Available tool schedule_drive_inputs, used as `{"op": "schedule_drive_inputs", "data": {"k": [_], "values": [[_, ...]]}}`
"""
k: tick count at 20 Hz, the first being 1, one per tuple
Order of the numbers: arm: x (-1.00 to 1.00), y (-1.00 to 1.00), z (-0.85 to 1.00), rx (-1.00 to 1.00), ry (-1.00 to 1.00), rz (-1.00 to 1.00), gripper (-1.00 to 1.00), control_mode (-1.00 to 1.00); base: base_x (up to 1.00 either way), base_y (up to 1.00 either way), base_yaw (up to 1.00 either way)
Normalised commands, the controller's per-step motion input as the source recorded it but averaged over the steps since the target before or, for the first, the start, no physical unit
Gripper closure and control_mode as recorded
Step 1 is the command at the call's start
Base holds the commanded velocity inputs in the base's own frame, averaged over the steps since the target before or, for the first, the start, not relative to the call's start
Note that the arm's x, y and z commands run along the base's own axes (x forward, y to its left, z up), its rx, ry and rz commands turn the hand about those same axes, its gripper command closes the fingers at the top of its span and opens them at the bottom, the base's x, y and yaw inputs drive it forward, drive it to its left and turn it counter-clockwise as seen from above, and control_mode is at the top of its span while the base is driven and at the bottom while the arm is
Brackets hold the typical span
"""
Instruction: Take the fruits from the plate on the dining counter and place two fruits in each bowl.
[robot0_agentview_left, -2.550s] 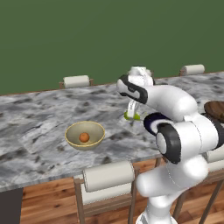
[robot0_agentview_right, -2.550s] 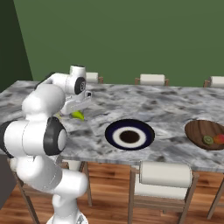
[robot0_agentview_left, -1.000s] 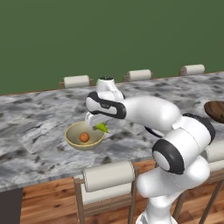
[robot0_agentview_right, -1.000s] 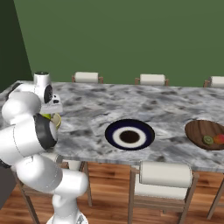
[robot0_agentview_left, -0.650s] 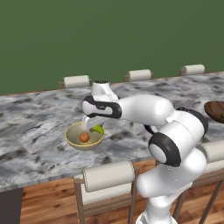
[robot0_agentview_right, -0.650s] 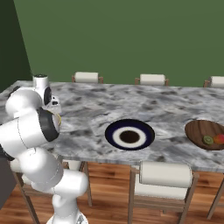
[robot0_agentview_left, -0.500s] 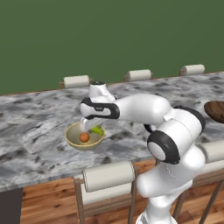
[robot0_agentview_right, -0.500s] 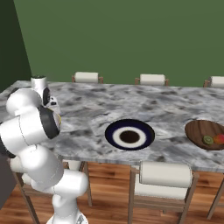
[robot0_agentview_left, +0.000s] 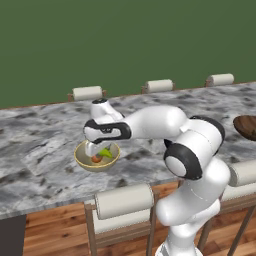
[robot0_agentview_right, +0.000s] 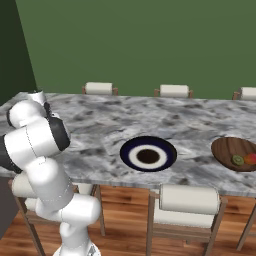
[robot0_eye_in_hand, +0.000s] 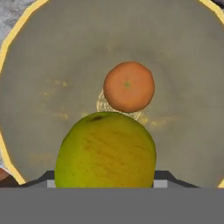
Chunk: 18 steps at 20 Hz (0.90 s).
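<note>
My gripper (robot0_agentview_left: 99, 149) hangs low inside the deep pale tan bowl (robot0_agentview_left: 81, 159), shut on the yellow-green elongated fruit (robot0_agentview_left: 106, 151). In the hand view that fruit (robot0_eye_in_hand: 106, 151) looms large at the bottom and the fingertips show on either side of it. Beyond it a round orange fruit (robot0_eye_in_hand: 128, 86) rests on the floor of the tan bowl (robot0_eye_in_hand: 48, 65). The dark-rimmed plate (robot0_agentview_right: 131, 148) lies bare on the marbled dining counter (robot0_agentview_right: 100, 125). To the right, the dark brown bowl (robot0_agentview_right: 225, 147) holds the olive-green fruit (robot0_agentview_right: 237, 160) and another fruit (robot0_agentview_right: 250, 158).
Stools with white cylindrical backrests stand along the near side (robot0_agentview_left: 123, 200) (robot0_agentview_right: 190, 199) and the far side (robot0_agentview_left: 87, 92) (robot0_agentview_left: 160, 85). My own arm (robot0_agentview_right: 35, 135) blocks the tan bowl in the right base view. A green wall rises behind the counter.
My arm has swung left from near the plate to the tan bowl with the yellow-green fruit, then sunk lower into the bowl, next to the orange fruit.
</note>
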Motion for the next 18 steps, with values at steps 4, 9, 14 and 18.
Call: {"op": "schedule_drive_inputs", "data": {"k": [4, 9, 14, 18], "values": [[0.01, 0.14, -0.18, -0.07, 0.0, 0.04, 1.0, -1.0, 0.0, 0.0, 0.0], [0.0, 0.08, -0.18, -0.06, 0.0, 0.03, 1.0, -1.0, 0.0, 0.0, 0.0], [0.04, 0.01, -0.08, -0.02, 0.0, 0.05, 1.0, -1.0, 0.0, 0.0, 0.0], [0.06, 0.01, 0.0, 0.0, -0.01, 0.06, 1.0, -1.0, 0.0, 0.0, 0.0]]}}
